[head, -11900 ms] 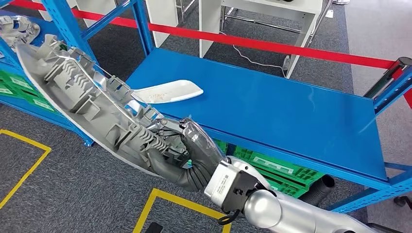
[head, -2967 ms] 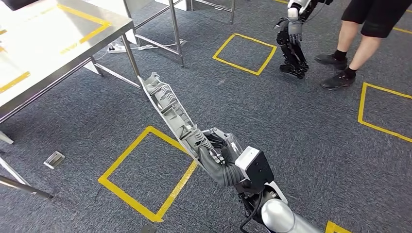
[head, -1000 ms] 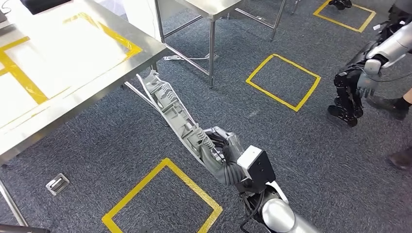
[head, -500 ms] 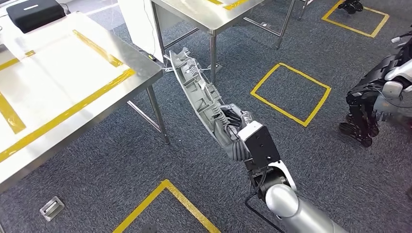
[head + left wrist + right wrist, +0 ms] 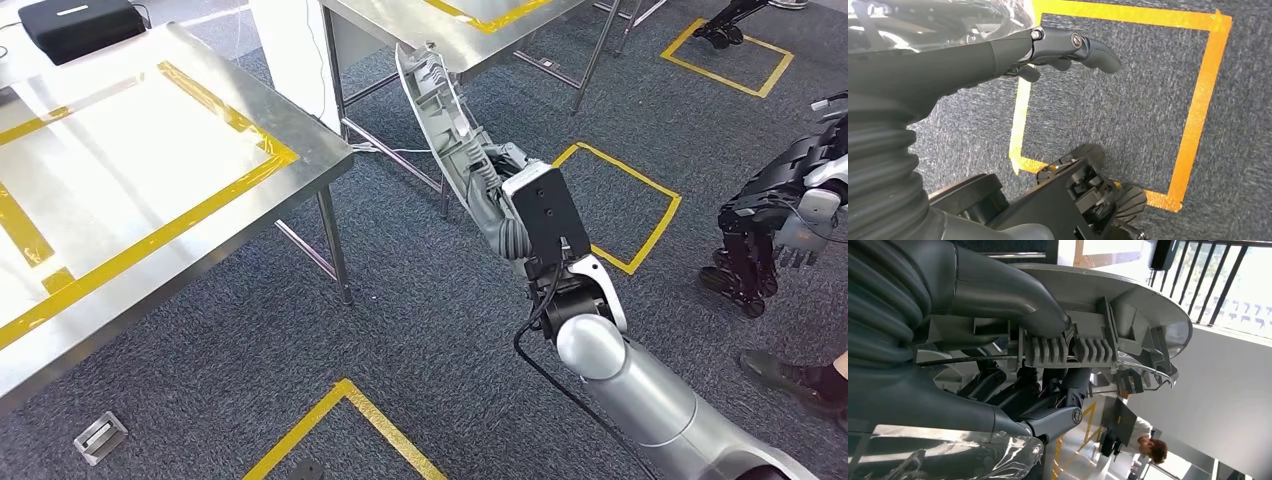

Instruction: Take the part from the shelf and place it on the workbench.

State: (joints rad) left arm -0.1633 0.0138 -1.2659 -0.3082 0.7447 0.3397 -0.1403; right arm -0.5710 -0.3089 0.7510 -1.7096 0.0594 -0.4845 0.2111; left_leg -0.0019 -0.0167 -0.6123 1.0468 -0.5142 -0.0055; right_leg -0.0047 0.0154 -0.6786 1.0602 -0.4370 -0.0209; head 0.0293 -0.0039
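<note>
Transport is the step in hand: your right hand grips the long grey part near its lower end, thumb on one face and fingers curled behind the ribbing on the other, as the right wrist view shows. The part stands nearly upright and tilted, raised in the air above the carpet. Its upper tip overlaps the edge of the far steel table in the head view, though you cannot tell whether it touches. The nearer worktop, marked with yellow tape, lies to the left of the part and well apart from it.

Your left hand hangs over the floor holding nothing, its fingers loosely curled rather than spread.

My judgement: the pick is done and only the placing remains. Next you need to carry the part over a worktop, bring it down from upright to lying flat, and lower it inside the taped outline before letting go. Mind the long free end, since it could catch a table edge or leg as you turn. Another robot stands to the right.
</note>
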